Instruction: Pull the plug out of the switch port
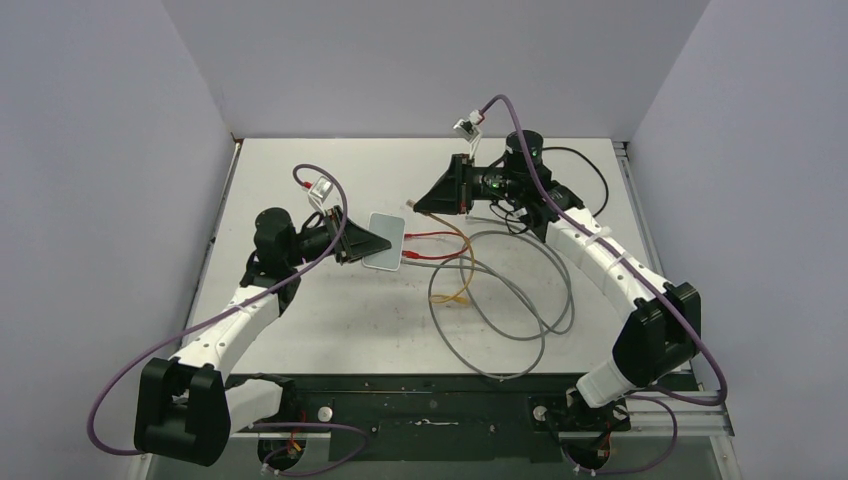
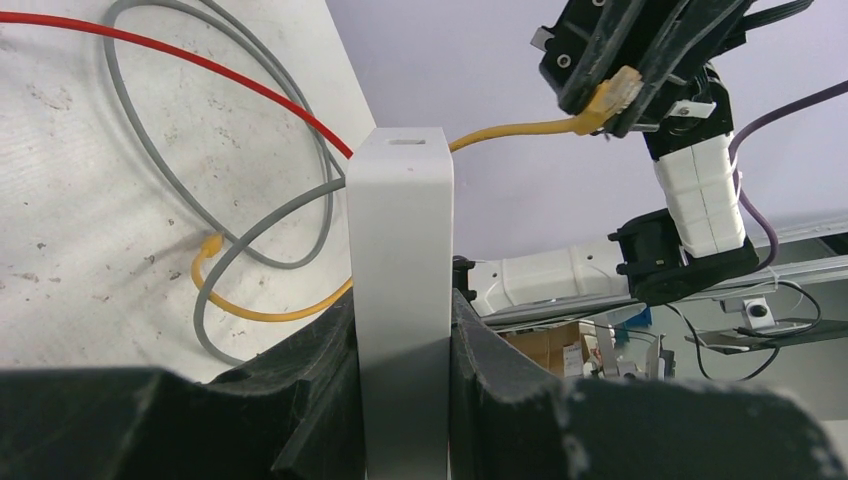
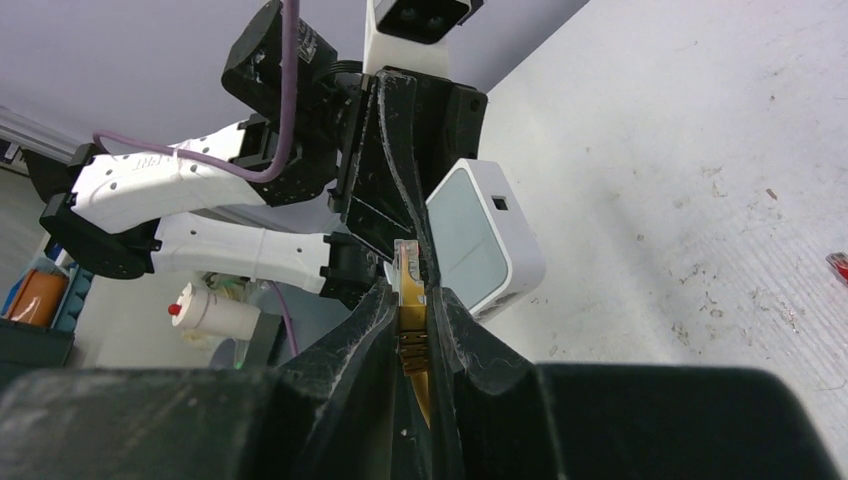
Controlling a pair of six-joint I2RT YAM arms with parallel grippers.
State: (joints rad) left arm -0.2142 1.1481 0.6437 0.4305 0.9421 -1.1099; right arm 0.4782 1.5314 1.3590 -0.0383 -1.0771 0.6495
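Note:
The switch is a small flat white box (image 1: 384, 240) with rounded corners, held flat between my left gripper's (image 1: 358, 240) jaws; it also shows in the left wrist view (image 2: 400, 290) and the right wrist view (image 3: 485, 240). My right gripper (image 1: 425, 204) is shut on a yellow plug (image 3: 409, 290), which is out of the box and held above and to its right; it shows in the left wrist view too (image 2: 612, 100). Both ends of a short red cable (image 1: 430, 246) run to the box's right edge. Which socket the plug came from cannot be told.
Grey cable loops (image 1: 500, 300) and the yellow cable (image 1: 460, 270) lie on the table right of the box. A black cable (image 1: 590, 180) lies near the right arm. Walls close in the back and both sides.

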